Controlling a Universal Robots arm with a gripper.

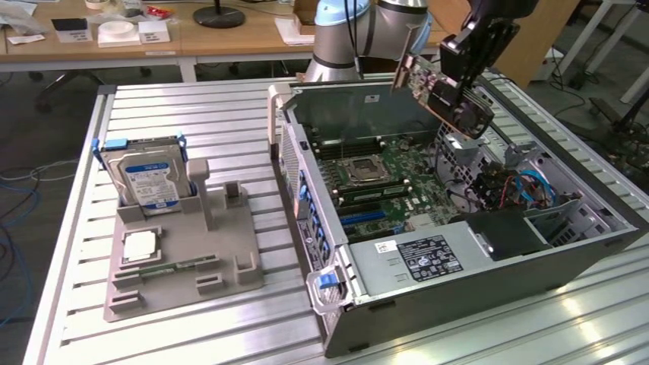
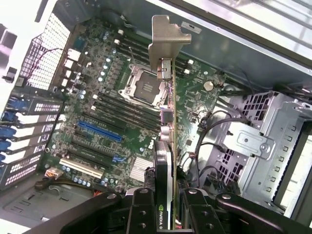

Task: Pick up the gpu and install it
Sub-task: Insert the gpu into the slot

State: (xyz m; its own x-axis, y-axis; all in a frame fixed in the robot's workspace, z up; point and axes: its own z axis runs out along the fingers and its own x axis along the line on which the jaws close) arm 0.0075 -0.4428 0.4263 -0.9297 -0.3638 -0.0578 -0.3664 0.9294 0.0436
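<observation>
Already pinching gpu [image 1: 446,99] in pincer [image 1: 461,72], aloft over open computer case [image 1: 457,281]; not yet seated in blue motherboard slot [image 2: 100,131].

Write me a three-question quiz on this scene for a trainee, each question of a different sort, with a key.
1. True or false: the gpu is already seated in a slot on the motherboard.
2. What is the tool shut on? A) a hard drive B) the gpu C) a memory stick
3. Fill in: the hard drive stands upright in the grey holder, ____ the computer case.

Key
1. False: it hangs above the open case, clear of the board.
2. B
3. outside, toward the exterior view's left
</observation>
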